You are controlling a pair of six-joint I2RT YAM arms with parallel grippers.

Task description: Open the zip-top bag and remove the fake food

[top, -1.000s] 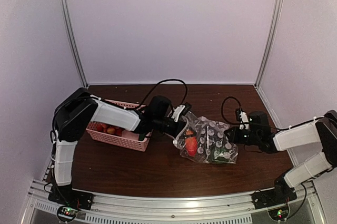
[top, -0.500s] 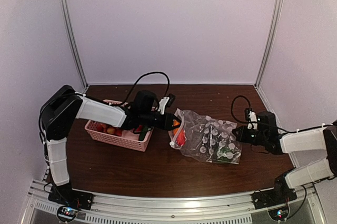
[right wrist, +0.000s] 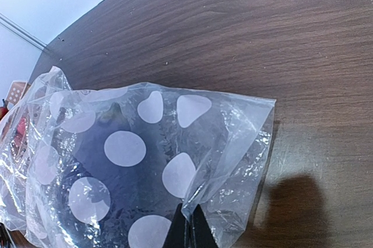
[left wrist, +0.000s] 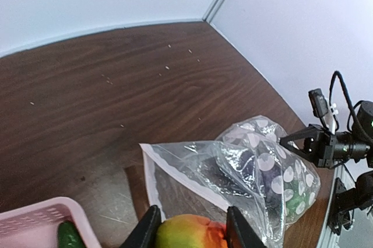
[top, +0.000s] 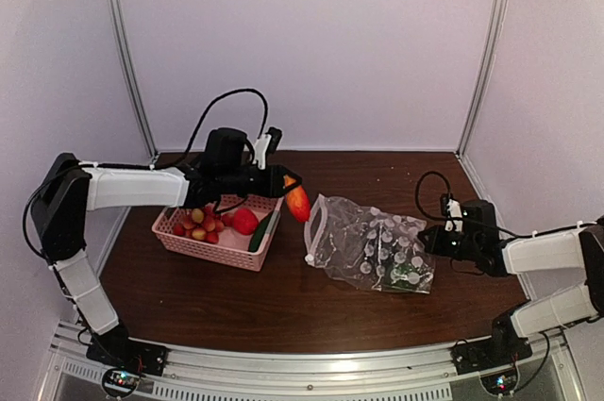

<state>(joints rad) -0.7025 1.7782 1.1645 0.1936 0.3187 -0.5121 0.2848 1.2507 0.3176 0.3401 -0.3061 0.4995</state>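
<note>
On table (top: 283,311): basket (top: 209,252) at left, bag (top: 363,236) to its right, apart. In left gripper (top: 289,196): fruit (top: 298,203), above gap between them. At bag's right corner: right gripper (top: 427,239). In basket: food pieces (top: 243,222).

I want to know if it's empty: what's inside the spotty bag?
Through the bag a dark purple piece and something green show. White dots and crinkles hide whatever else is there.
</note>
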